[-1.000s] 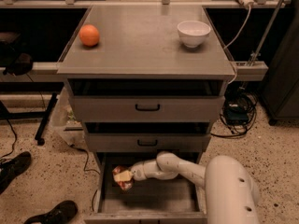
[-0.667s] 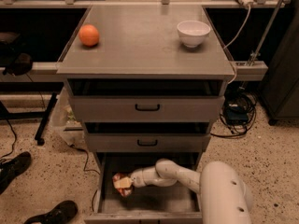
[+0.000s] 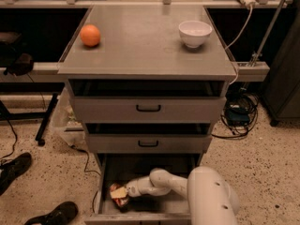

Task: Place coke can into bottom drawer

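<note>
Coke can [image 3: 118,200] is now lowered deeper into the bottom drawer [image 3: 154,167], no longer clamped by the pincer [image 3: 121,192]; release is under way.

tool [image 3: 123,191]: releases coke can [image 3: 118,198] | where: inside bottom drawer [image 3: 140,168]

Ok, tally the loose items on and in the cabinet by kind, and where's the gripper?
Orange: 1, on the cabinet top
White bowl: 1, on the cabinet top
Coke can: 1, in the bottom drawer, with the gripper right at it
Total: 3
</note>
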`<state>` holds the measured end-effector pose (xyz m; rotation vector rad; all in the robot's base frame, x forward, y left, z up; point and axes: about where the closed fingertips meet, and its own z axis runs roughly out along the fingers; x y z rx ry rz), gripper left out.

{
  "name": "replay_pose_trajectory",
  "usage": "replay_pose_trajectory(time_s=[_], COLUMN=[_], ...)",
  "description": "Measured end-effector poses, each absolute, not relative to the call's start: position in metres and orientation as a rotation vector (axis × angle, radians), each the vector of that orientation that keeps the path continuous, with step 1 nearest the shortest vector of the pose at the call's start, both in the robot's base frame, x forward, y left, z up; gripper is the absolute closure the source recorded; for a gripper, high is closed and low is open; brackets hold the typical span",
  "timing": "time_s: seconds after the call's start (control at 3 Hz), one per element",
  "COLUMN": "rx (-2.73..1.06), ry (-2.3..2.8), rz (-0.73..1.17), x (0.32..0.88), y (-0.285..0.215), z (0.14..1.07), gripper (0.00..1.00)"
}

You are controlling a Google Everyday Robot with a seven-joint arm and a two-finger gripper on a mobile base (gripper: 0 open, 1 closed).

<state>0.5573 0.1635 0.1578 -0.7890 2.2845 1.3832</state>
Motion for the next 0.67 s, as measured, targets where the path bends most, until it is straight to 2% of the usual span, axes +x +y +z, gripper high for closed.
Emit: replay_pose_trajectory(time_s=[0.67], rx=[-0.788], ry=[2.304], rz=[1.345], x=[0.541], y=[0.1668], z=[0.1438], gripper=[0.35])
